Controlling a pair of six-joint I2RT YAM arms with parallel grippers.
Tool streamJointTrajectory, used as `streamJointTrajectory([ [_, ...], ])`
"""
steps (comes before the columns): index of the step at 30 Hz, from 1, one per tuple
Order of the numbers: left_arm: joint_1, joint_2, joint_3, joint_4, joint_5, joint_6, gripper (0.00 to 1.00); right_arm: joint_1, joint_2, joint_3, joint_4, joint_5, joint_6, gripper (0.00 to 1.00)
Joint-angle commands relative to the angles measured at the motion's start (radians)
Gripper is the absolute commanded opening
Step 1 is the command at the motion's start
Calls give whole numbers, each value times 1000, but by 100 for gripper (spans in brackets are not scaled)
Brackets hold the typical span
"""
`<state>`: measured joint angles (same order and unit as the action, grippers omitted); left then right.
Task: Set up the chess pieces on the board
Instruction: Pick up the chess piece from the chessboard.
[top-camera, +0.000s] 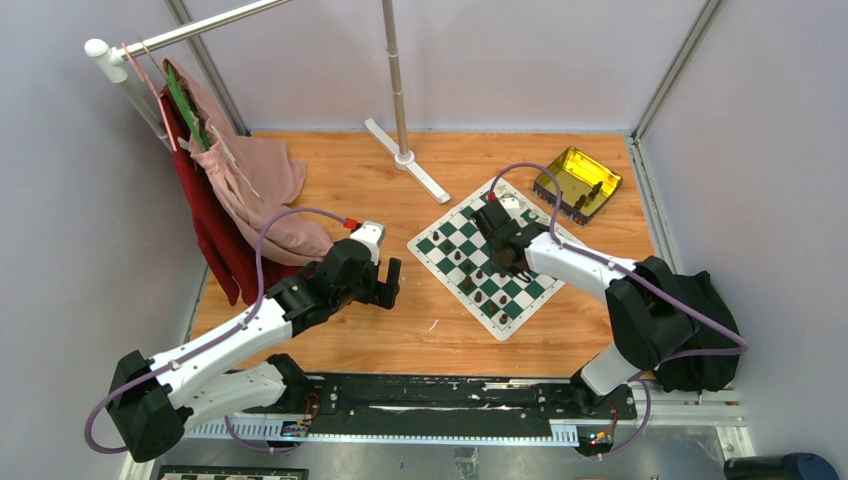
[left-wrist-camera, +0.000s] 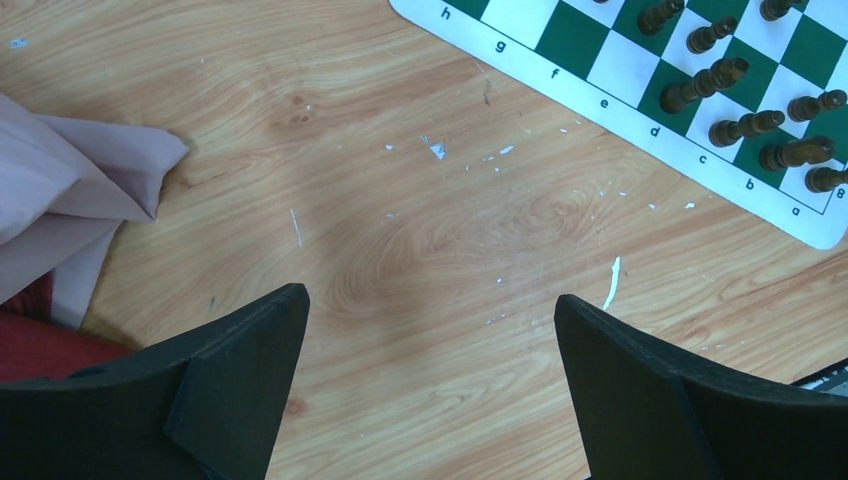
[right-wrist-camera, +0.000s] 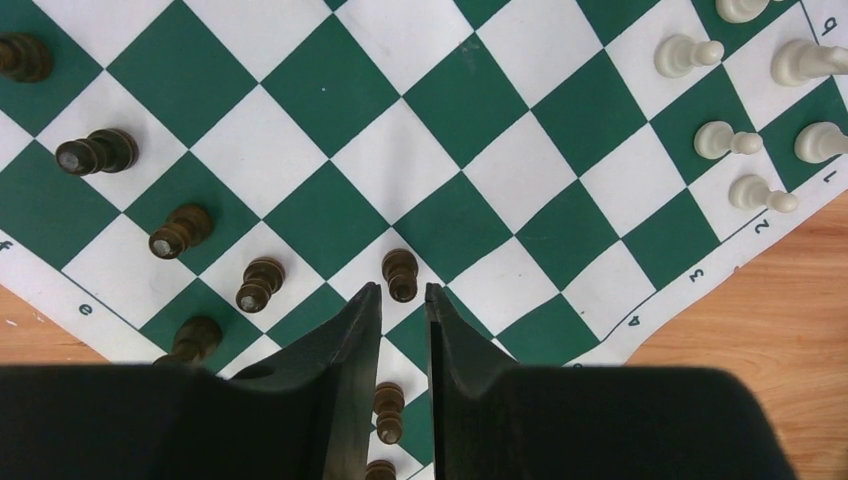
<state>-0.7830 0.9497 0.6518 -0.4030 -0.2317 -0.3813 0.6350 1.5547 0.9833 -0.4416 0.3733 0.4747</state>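
While the left tool (left-wrist-camera: 430, 296) hangs over bare wood to the left of the board (top-camera: 445, 238) with its fingers spread wide, the right tool (right-wrist-camera: 402, 290) is low over the board's near part. Its fingers are a narrow slit apart, and nothing is clamped between the tips. One dark pawn (right-wrist-camera: 400, 275) stands just beyond those tips; I cannot tell whether it touches them. More dark pieces (right-wrist-camera: 180, 230) stand in a slanting line along the lettered edge, and two show through the slit. White pieces (right-wrist-camera: 727, 140) are grouped at the opposite edge. The board lies turned like a diamond on the worktop (top-camera: 400, 330), right of centre, with a gold tin (top-camera: 578, 182) just beyond its far right edge. A pink cloth (left-wrist-camera: 70, 190) lies to the left.
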Motion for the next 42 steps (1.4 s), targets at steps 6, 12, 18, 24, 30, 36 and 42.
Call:
streamJointTrajectory([
  [6,4,17,2,6,-9,11,100,-38,24,-30,28,-31,-2,28],
  [12,5,27,-1,15,-9,3,100,-54,31,-42,42,-49,-10,28],
  [18,5,33,-4,18,-9,-7,100,-64,40,-52,56,-71,-16,28],
  [24,5,38,-4,25,-9,-14,100,-70,45,-58,63,-88,-20,27],
  [30,4,41,-5,28,-5,-25,100,-72,44,-60,63,-100,-24,24],
  [36,5,36,-12,34,-3,-36,100,-73,40,-49,52,-103,-28,9],
  [42,5,26,-15,36,-8,-40,100,-73,13,-23,20,-104,-39,0],
])
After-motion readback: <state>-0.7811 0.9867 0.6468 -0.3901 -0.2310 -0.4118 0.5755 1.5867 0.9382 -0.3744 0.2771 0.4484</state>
